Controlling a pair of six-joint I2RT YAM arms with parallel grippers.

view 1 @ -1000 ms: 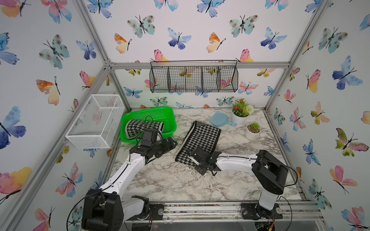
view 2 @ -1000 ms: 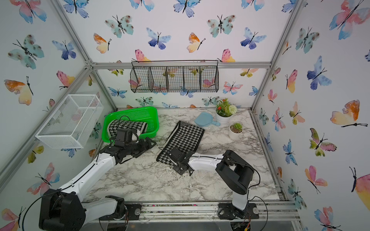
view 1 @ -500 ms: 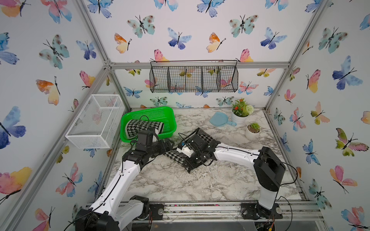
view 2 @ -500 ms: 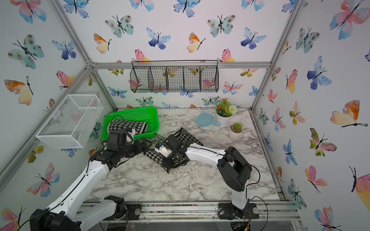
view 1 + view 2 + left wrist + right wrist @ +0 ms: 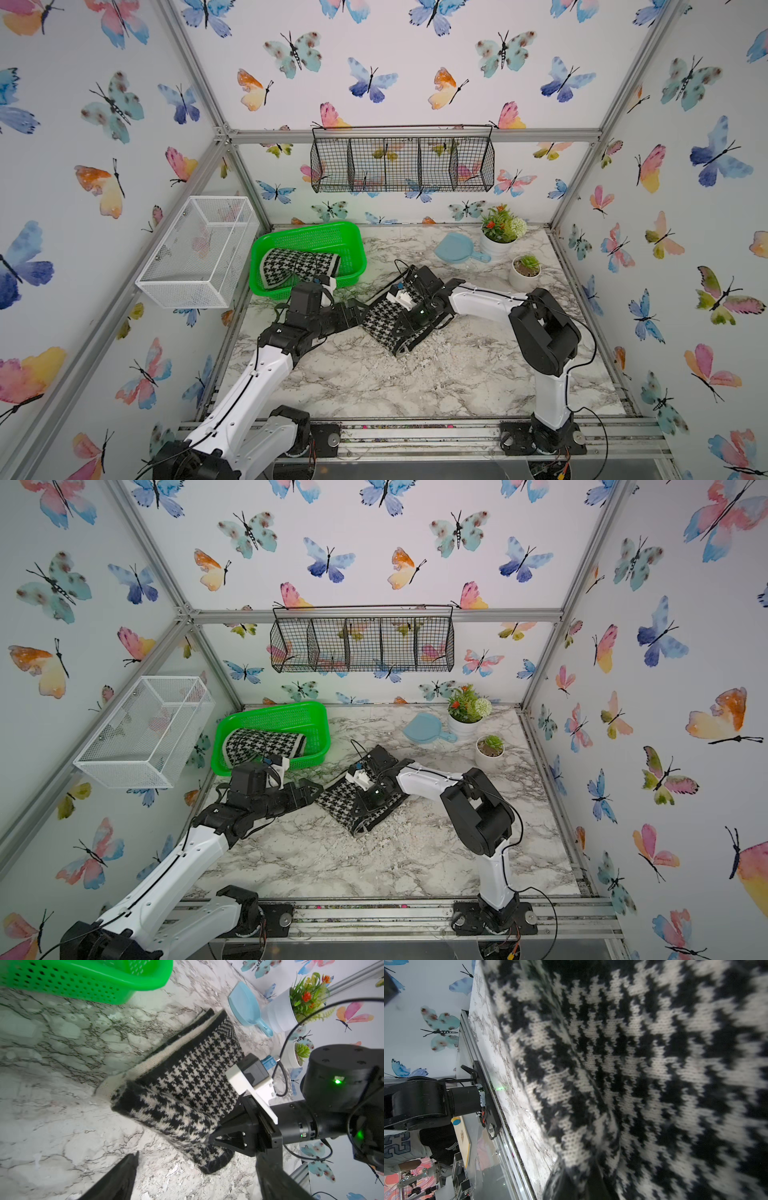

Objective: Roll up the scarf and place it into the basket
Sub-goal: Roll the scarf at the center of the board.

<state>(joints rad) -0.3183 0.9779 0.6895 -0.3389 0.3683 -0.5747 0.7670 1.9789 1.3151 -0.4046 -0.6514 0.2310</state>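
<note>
Houndstooth wool, folded over: we have the scarf [image 5: 187, 1088] on the marble table [image 5: 374, 382], not in the basket [image 5: 309, 227] yet. The right gripper [image 5: 216, 1138] is pinched tight on one end of the fold. The fold slants across towards the left gripper [image 5: 358, 309], which sits empty, jaws spread wide, just beside the free end. Beyond it sits that green basket, a second scarf [image 5: 297, 266] already inside.

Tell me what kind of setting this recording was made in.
Most likely a lab robot cell dressed up as a room: an aluminium frame carries butterfly-papered panels, and the left arm and right arm are mounted on a rail along the marble-look tabletop.
</note>
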